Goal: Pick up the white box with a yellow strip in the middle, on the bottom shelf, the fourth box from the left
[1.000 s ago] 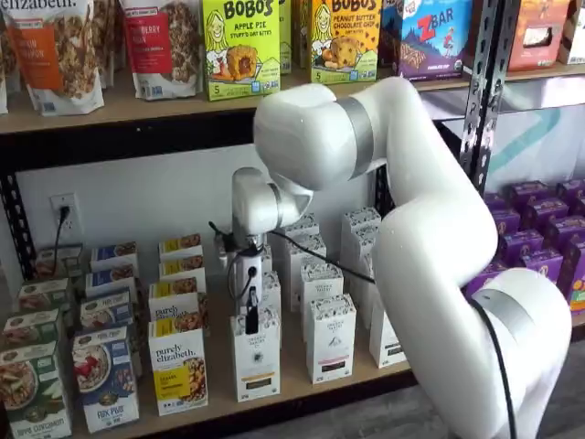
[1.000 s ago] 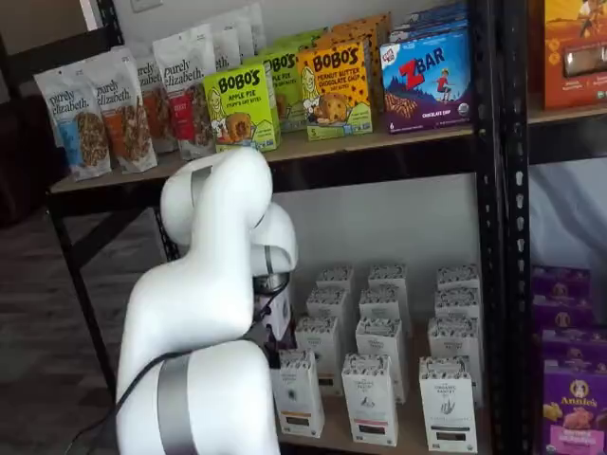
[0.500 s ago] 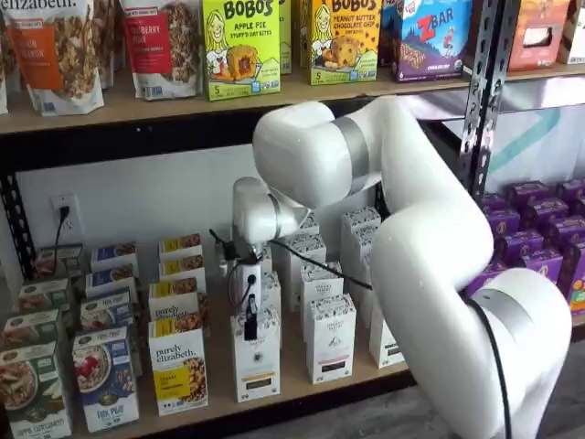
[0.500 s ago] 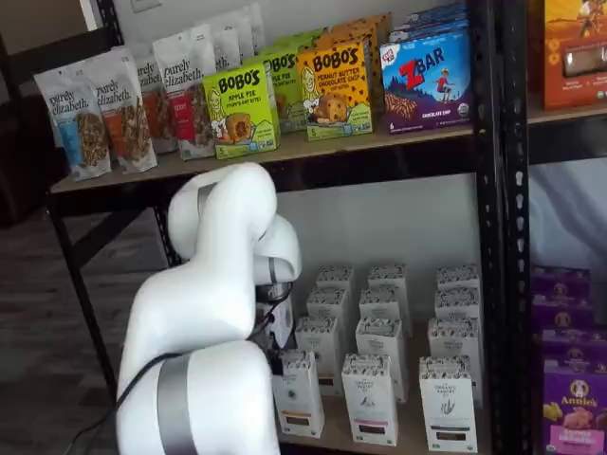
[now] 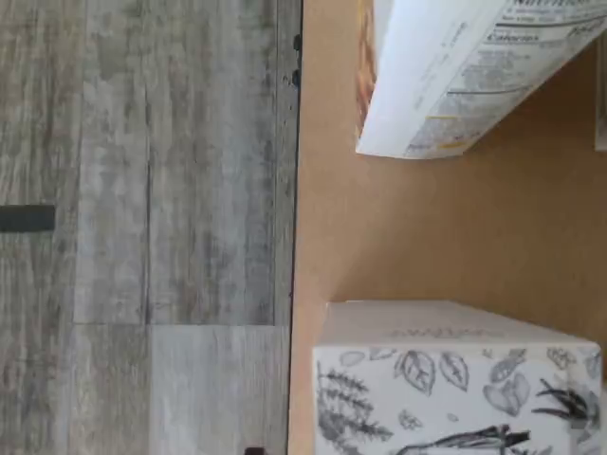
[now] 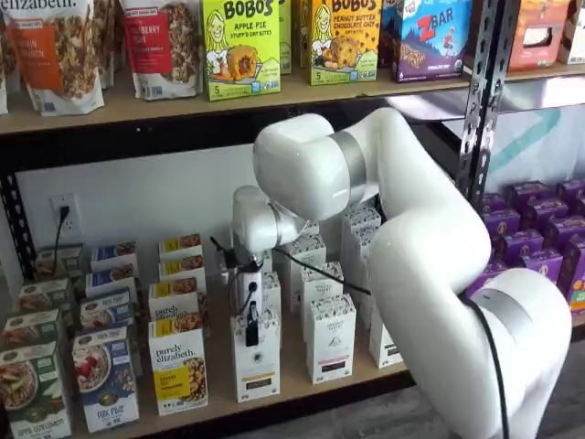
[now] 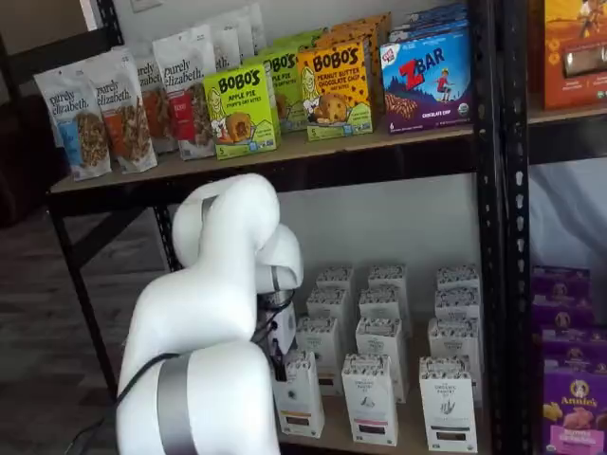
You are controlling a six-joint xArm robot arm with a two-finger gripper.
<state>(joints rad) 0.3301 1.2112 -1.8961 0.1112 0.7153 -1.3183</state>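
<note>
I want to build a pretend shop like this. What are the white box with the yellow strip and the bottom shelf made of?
The white box with a yellow strip looks like matte printed cardboard: flat folded sides, sharp corners. The bottom shelf looks like light tan wood or pressed board, plain and unshiny, with a black rail along its front that is probably metal.

Bobo's boxes [image 6: 240,48] and granola bags [image 6: 57,55], apparently, overhead.
</note>
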